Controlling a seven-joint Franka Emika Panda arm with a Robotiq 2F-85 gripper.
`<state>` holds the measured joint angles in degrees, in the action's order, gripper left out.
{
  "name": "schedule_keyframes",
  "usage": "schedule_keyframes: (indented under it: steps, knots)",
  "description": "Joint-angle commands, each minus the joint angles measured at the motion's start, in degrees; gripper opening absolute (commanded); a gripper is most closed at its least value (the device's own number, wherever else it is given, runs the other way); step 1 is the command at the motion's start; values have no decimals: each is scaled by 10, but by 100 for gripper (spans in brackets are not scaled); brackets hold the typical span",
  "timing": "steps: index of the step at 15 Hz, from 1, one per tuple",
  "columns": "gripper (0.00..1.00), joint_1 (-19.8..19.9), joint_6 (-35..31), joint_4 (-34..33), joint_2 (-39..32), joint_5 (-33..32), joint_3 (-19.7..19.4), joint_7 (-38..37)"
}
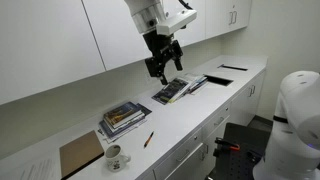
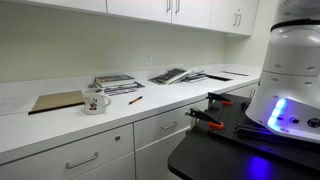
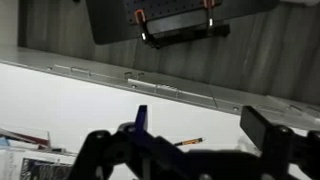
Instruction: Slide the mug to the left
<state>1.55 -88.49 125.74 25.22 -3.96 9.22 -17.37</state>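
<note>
The mug (image 1: pixel 117 157) is small and white with a dark print and a small handle. It stands near the front edge of the white counter, next to a brown board, and also shows in an exterior view (image 2: pixel 95 102). My gripper (image 1: pixel 165 72) hangs high above the counter, over the open books and far from the mug. Its fingers are spread and hold nothing. In the wrist view the dark fingers (image 3: pixel 180 150) frame the bare counter and a pencil (image 3: pixel 190 142). The mug is partly in the wrist view.
A brown board (image 1: pixel 80 153) lies beside the mug. A stack of books (image 1: pixel 124 117) and a pencil (image 1: pixel 148 139) lie mid-counter, with open books (image 1: pixel 175 88) farther along. Wall cabinets hang above. A white machine (image 1: pixel 295 120) stands in front of the counter.
</note>
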Motion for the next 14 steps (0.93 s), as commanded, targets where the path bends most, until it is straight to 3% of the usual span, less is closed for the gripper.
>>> schedule_keyframes:
  steps: [1, 5, 8, 14]
  knots:
    - [100, -11, 2, -2, -1, -3, -9, -3]
    - [100, -11, 2, -2, -1, -3, -9, -3]
    - [100, -8, -111, 32, -14, 54, -10, -70]
    - [100, -5, -377, 67, -171, 118, -9, -170]
